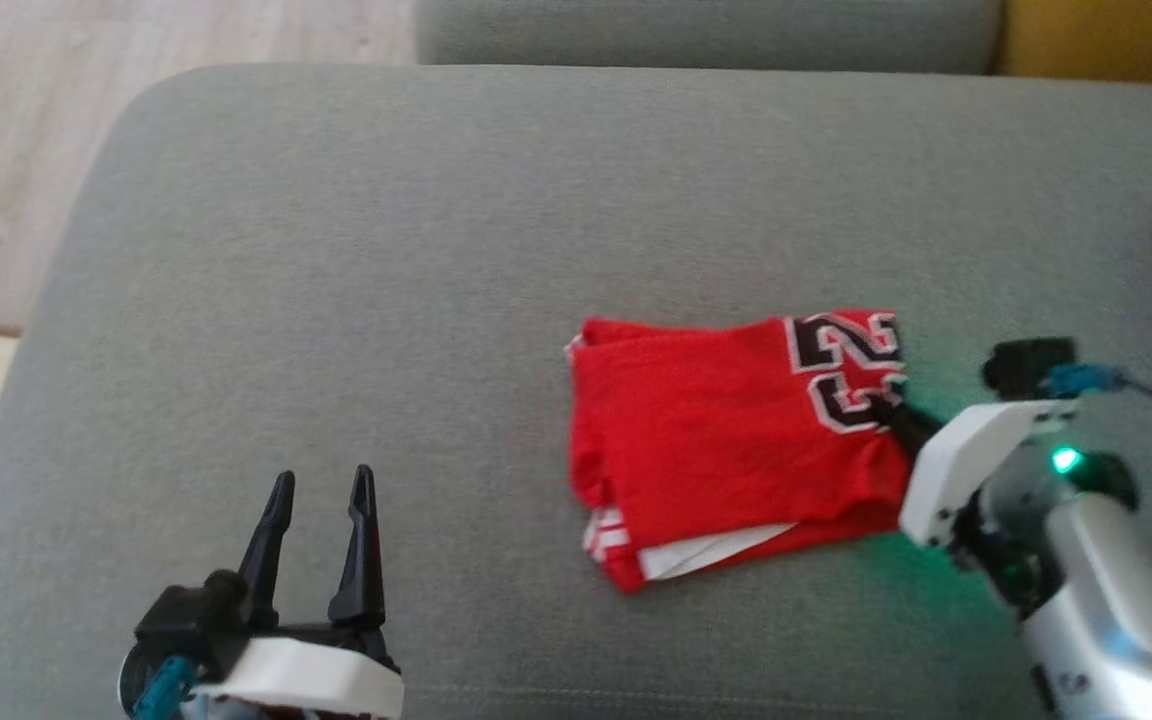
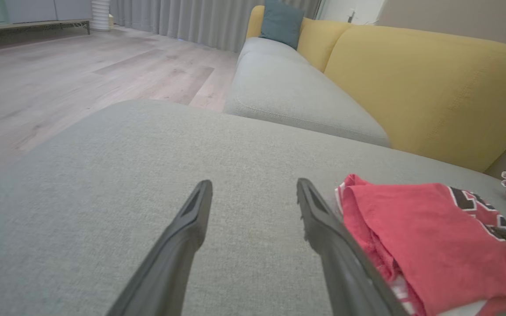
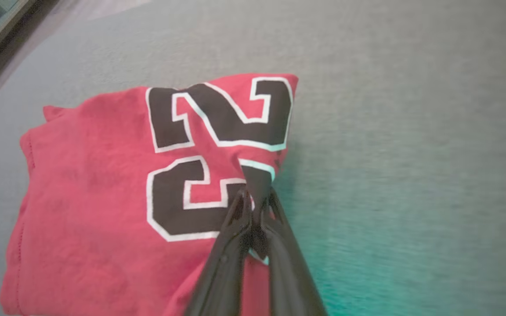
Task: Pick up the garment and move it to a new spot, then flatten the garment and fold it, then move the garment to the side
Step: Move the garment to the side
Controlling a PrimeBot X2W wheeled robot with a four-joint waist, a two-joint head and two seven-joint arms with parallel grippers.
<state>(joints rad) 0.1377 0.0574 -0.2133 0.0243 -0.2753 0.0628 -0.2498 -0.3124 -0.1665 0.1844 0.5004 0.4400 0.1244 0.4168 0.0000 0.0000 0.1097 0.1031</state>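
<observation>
The wide grey sofa cushion carries the garment, a red jersey with a black, white-edged number. It lies folded into a compact stack toward 4 o'clock of the head view's middle, so the job looks to be at its last step, shifting it aside. The right tool is clenched on a pinch of cloth at the stack's 3 o'clock edge, and the next move likely calls for a low, gentle drag that keeps the layers together. The left tool hovers released at 7 o'clock, well apart.
</observation>
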